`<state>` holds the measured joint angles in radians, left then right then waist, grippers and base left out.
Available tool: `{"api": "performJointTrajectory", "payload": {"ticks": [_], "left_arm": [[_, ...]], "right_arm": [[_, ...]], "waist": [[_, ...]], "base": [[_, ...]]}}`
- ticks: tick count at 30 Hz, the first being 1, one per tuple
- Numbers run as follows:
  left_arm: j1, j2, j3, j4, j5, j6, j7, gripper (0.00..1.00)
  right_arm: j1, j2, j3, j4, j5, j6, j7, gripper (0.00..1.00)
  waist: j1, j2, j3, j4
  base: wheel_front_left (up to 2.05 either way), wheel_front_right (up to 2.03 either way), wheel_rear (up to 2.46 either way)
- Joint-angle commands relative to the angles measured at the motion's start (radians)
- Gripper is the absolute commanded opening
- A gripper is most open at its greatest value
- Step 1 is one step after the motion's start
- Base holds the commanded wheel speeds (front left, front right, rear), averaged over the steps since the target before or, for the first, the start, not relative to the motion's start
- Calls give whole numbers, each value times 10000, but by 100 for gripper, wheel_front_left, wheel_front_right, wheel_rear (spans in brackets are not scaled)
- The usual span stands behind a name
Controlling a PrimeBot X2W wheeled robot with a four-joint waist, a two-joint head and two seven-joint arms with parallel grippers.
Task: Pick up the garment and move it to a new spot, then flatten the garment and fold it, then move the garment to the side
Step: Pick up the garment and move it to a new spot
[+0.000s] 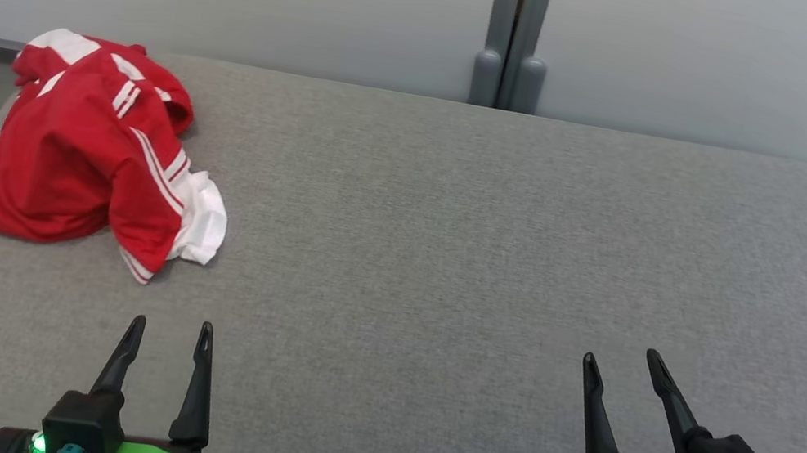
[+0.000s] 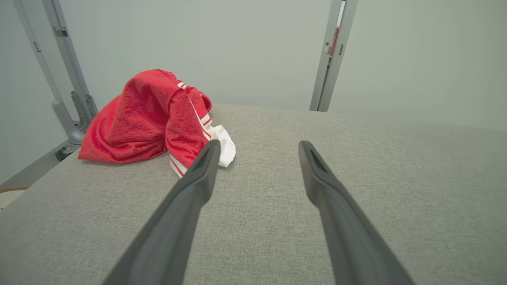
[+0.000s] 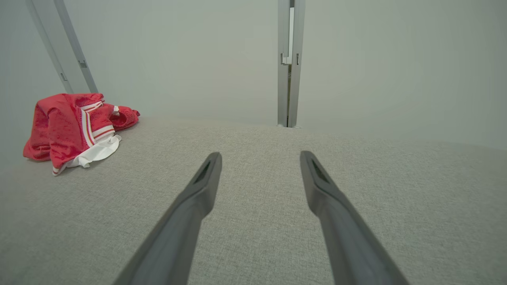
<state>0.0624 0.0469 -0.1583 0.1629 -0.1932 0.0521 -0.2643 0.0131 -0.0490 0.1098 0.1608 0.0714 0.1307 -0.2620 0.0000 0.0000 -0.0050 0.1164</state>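
Garment (image 1: 76, 152) crumpled ahead of left end effector (image 1: 174, 323) — it and right end effector (image 1: 620, 356) gape wide.

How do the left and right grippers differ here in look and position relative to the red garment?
The left gripper has a green body, the right gripper a white one. The left gripper is near the red garment; the right gripper is far across the table from it. The left gripper's fingers point nearly straight up the head view; the right gripper's lean left. Both are open and empty.
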Motion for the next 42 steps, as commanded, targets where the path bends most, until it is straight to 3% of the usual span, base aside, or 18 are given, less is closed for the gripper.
{"api": "performJointTrajectory", "payload": {"ticks": [1, 9, 15, 24, 28, 32, 37, 42], "left_arm": [[55, 66, 91, -67, 62, -19, -4, 100], [235, 60, 528, -115, 208, -133, -4, 100], [446, 57, 774, -260, 176, -120, -4, 100], [599, 54, 844, -481, -109, 20, -2, 100], [159, 57, 1272, -643, -137, 85, -2, 100], [-554, 170, 1787, -1062, 166, -120, 0, 100], [-2333, 908, 2245, -1420, 576, -470, 0, 100], [-4501, 2001, 2184, -679, 785, -1072, 230, 100]], "right_arm": [[37, -26, 34, -47, 72, 1, -46, 100], [30, -26, 364, 3, 210, 1, -41, 100], [-66, -24, 636, 52, 244, 1, -41, 100], [-329, -35, 791, 115, 43, -1, -41, 100], [-408, -34, 652, 45, -170, -1, -41, 100], [-597, -35, 457, -23, -497, -1, -41, 100], [-1040, -35, 218, -179, -805, -1, -41, 100], [-1503, -32, 103, -444, -999, -1, -41, 100]], "waist": [[0, 0, -35, 1081], [0, 0, -127, 3109], [0, 0, -147, 3902], [0, 0, 119, 3944], [0, 0, 432, 3676], [0, 0, 942, 3330], [0, 0, 1629, 2812], [0, 0, 2305, 2262]], "base": [[0, 0, 0], [0, 0, 0], [0, 0, 0], [0, 0, 0], [0, 0, 0], [0, 0, 0], [0, 0, 0], [0, 0, 0]]}}
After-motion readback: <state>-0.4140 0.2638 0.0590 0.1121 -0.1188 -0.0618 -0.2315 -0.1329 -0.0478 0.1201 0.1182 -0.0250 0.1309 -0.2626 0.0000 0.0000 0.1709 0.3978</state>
